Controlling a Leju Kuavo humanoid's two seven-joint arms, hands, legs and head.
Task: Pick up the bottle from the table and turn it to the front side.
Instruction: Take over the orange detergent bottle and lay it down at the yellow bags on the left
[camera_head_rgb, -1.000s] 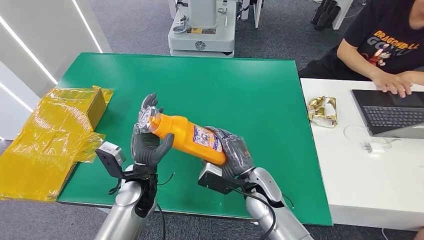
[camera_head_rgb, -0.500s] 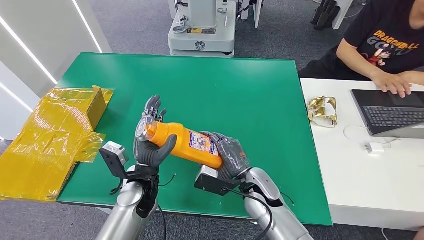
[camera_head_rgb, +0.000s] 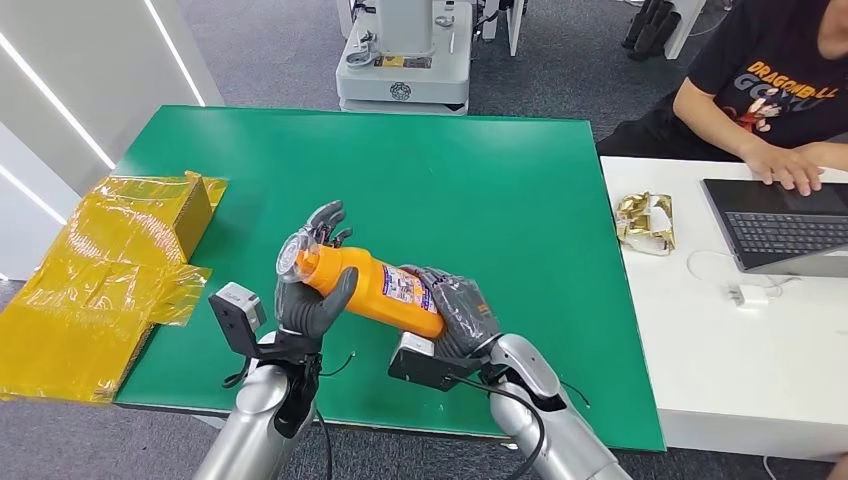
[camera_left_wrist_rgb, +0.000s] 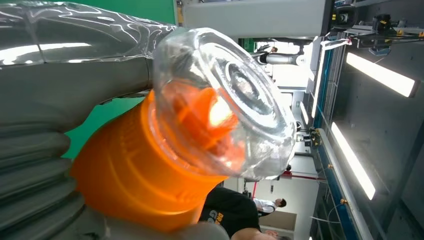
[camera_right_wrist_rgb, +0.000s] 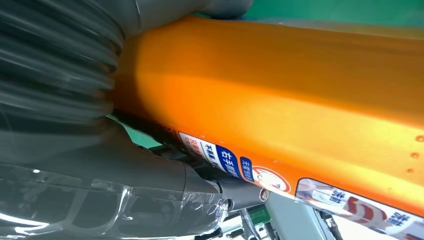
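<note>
Bottle (camera_head_rgb: 375, 284) is off the table (camera_head_rgb: 480, 180), held in the air between both hands over the near edge, about 6 o'clock on the mat. It lies roughly level, slightly tilted: cap (camera_head_rgb: 295, 257) end toward 10 o'clock and a bit higher, base toward 4 o'clock.

Left hand (camera_head_rgb: 310, 290) cups the neck and cap end, thumb wrapped under the shoulder, fingertips (camera_head_rgb: 325, 218) sticking up past the cap. In the left wrist view the clear cap (camera_left_wrist_rgb: 225, 100) sits over an orange nozzle, the orange shoulder resting against the grey palm.

Right hand (camera_head_rgb: 462, 310) is clamped round the base end, fingers wrapped over the body. In the right wrist view the orange body (camera_right_wrist_rgb: 280, 85) fills the grip, label (camera_right_wrist_rgb: 250, 170) strip along one side.

In the head view the label (camera_head_rgb: 408, 288) faces up, partly toward the camera.

Yellow-taped box (camera_head_rgb: 110, 270) at 9 o'clock, hanging off the table's left edge. White desk at 3 o'clock with laptop (camera_head_rgb: 785, 225) and gold wrapper (camera_head_rgb: 645, 222); a person (camera_head_rgb: 770, 90) types there. Grey machine base (camera_head_rgb: 405, 60) at 12 o'clock beyond the table.
</note>
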